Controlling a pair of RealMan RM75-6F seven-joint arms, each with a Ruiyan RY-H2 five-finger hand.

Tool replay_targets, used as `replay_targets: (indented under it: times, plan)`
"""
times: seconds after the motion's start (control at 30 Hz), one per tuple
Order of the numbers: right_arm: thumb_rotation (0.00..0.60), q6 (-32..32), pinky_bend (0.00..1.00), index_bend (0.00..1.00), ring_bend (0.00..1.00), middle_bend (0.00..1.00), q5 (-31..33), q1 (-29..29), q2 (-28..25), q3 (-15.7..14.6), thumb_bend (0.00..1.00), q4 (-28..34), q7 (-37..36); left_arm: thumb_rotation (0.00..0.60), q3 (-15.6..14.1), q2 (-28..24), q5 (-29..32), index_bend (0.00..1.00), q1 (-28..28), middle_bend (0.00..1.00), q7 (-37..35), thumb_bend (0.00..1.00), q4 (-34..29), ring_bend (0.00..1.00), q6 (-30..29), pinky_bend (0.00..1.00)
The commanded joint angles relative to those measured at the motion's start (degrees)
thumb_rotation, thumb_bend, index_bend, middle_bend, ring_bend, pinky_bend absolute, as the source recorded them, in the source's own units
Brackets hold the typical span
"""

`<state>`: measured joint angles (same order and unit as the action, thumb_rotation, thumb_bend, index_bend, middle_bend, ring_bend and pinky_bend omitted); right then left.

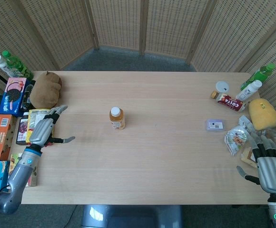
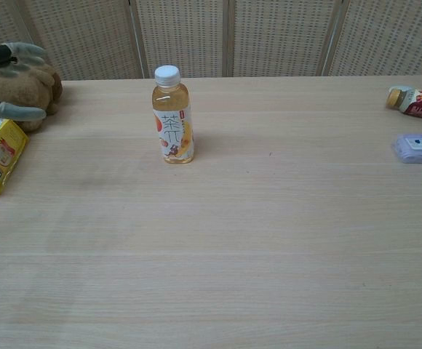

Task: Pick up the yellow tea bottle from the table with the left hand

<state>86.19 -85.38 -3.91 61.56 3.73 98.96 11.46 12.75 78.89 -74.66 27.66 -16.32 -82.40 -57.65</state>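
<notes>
Yellow tea bottle [image 1: 117,118] stands upright mid-table, at three o'clock from your left hand [image 1: 45,129], whose fingers are spread wide, holding nothing. Your right hand [image 1: 270,171] rests open too.

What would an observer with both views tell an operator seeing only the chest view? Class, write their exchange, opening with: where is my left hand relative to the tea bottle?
Observer: Your left hand is over the yellow snack bag, well left of the yellow tea bottle, not touching it.
Operator: Is it holding anything?
Observer: No, its fingers are spread and empty.
Operator: And my right hand?
Observer: The right hand is at the table's near right corner, open, beside snack packets.
</notes>
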Motion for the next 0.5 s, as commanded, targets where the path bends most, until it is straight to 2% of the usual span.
replay_targets:
  times: [0.03, 0.5]
  plan:
    - [0.488, 0.13, 0.0, 0.0, 0.0, 0.0, 0.14, 0.18, -0.16, -0.02, 0.25, 0.07, -0.08, 0.46, 0.91, 4.14, 0.9, 0.0, 2.67, 0.0, -2.16, 0.0, 4.06, 0.0, 2.05, 0.0]
    - [0.486, 1.65, 0.0, 0.0, 0.0, 0.0, 0.62, 1.72, -2.08, -0.14, 0.25, 1.76, -0.46, 0.461, 2.89, 22.3, -1.3, 0.0, 11.55, 0.0, -13.19, 0.0, 25.99, 0.0, 4.05, 0.0]
